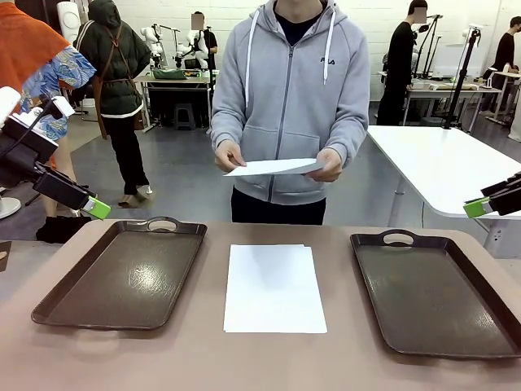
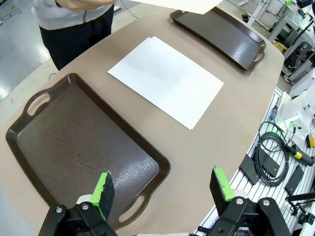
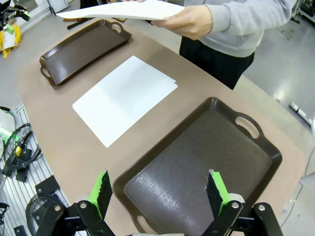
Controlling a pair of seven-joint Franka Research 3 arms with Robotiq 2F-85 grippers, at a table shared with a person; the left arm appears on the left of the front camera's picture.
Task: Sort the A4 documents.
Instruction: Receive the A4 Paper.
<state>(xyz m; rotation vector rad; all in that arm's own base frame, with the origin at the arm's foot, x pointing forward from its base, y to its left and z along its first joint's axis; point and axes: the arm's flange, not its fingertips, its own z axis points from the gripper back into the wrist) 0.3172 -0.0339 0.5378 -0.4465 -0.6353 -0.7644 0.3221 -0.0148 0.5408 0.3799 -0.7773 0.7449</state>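
The left gripper and the right gripper hang empty, jaws spread wide, nearer than the A4 documents, which lie flat on the table between the left tray and the right tray. Thin and flush to the surface, they may slip from a pinch, crease, or come up two at once. Beyond them a person holds the held sheets, which a long reach could strike

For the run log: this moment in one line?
left jaws: open near left tray | right jaws: open near right tray | paper stack: between trays | person: holding paper
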